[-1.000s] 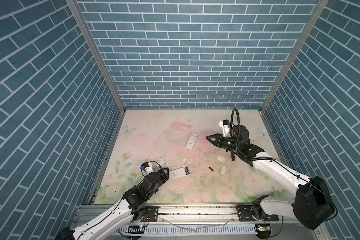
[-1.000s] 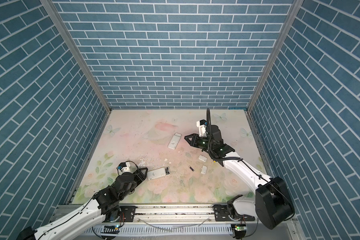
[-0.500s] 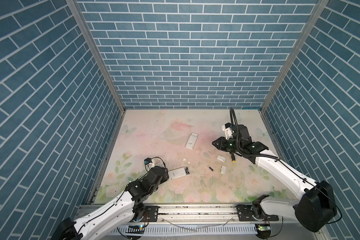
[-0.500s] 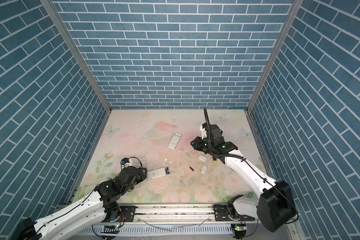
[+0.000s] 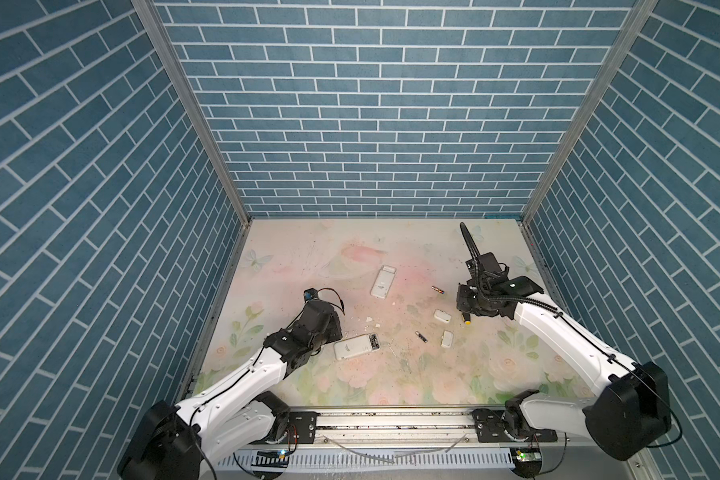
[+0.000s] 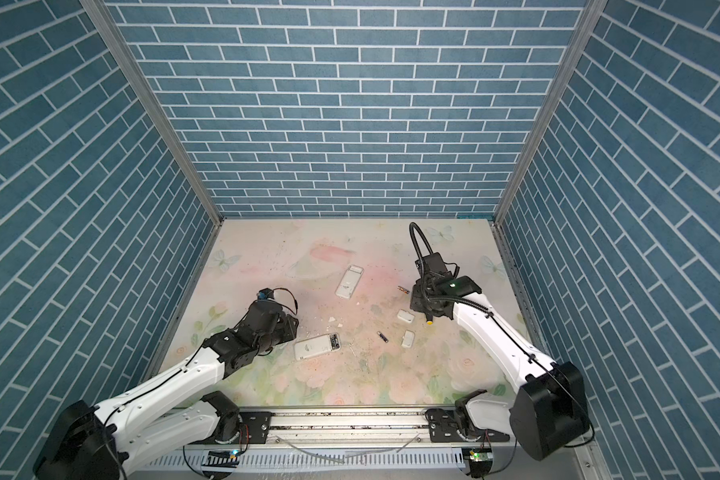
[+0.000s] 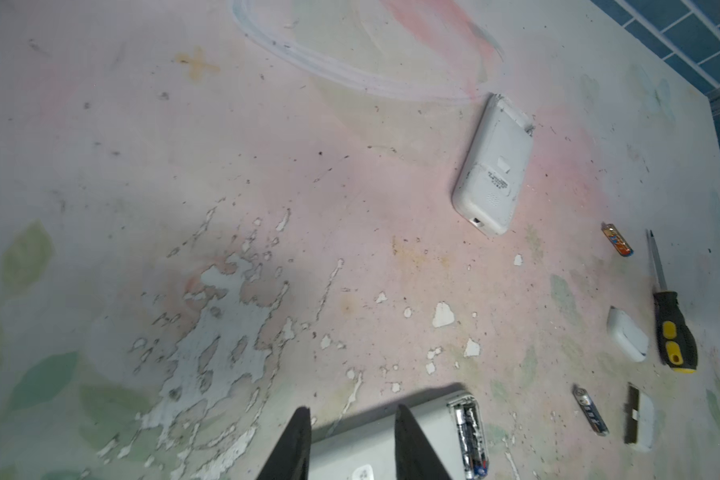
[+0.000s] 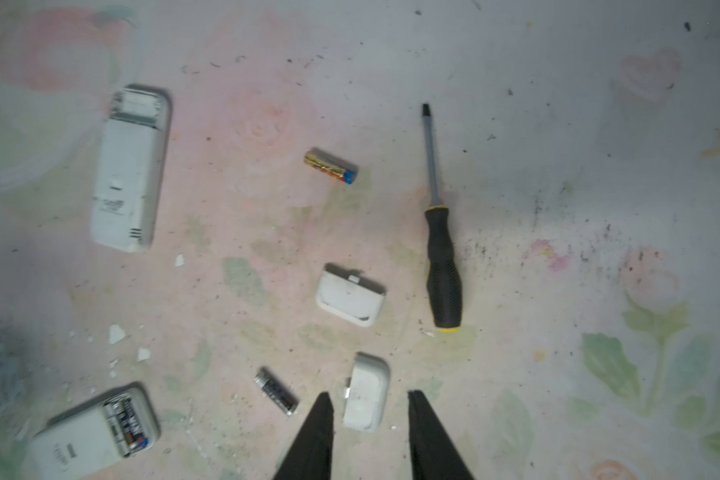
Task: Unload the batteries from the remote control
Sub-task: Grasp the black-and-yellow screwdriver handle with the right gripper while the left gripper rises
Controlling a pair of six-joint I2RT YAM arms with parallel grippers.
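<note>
At eight o'clock of the mat's (image 5: 308, 249) middle we see the left claw (image 7: 352, 409), fingers apart above one end of a white remote (image 5: 356, 347), clamping nothing. In that remote's open bay the batteries (image 7: 470, 436) lie dark and silvery. At three o'clock of the remote a loose black battery (image 5: 421, 336) lies flat. At one o'clock of it lies a copper battery (image 5: 437, 289), orange-gold with a blue end. At three o'clock of this hangs the right claw (image 8: 368, 394), parted and empty.

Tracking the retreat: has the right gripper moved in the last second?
Yes: the right gripper has drawn back rightward, away from the far remote.
</note>
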